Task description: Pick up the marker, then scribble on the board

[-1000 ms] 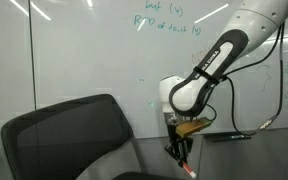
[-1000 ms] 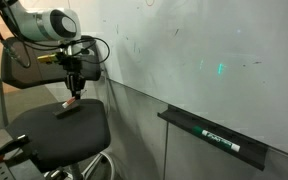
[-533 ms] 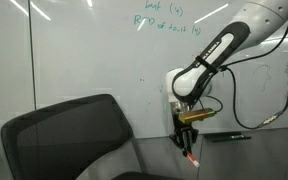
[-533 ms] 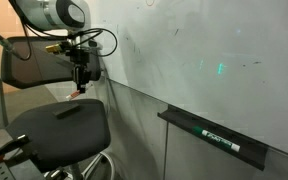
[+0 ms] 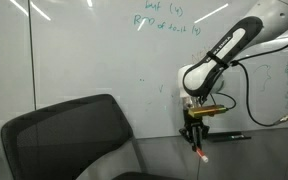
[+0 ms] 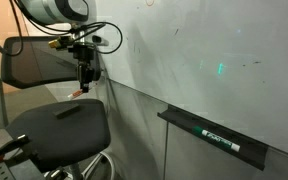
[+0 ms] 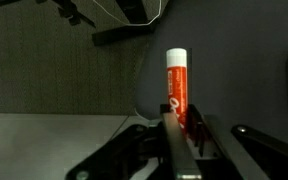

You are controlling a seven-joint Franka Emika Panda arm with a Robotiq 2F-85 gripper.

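The marker [image 7: 176, 84] is a red stick with a white cap, and in the wrist view it stands up between my fingers. My gripper [image 7: 181, 123] is shut on the end away from the cap. In both exterior views the gripper [image 5: 195, 136] [image 6: 85, 76] points down, just in front of the white board [image 5: 74, 60] [image 6: 204, 60]. The marker's reddish end [image 5: 200, 155] hangs below the fingers. Under the jaws, the marker [image 6: 83, 88] is a small red stick with a white cap. Faint green handwriting covers the board's upper part. Whether the marker touches the board, I cannot tell.
A black mesh chair [image 5: 69, 140] stands close under the arm, its seat [image 6: 64, 128] below the gripper. A dark tray [image 6: 216, 138] fixed under the board holds a green and white pen-like stick. A black cable [image 5: 242, 100] loops from the wrist.
The arm has risen from the chair seat and shifted along the board, carrying the marker. The jaws have stayed shut on it throughout.
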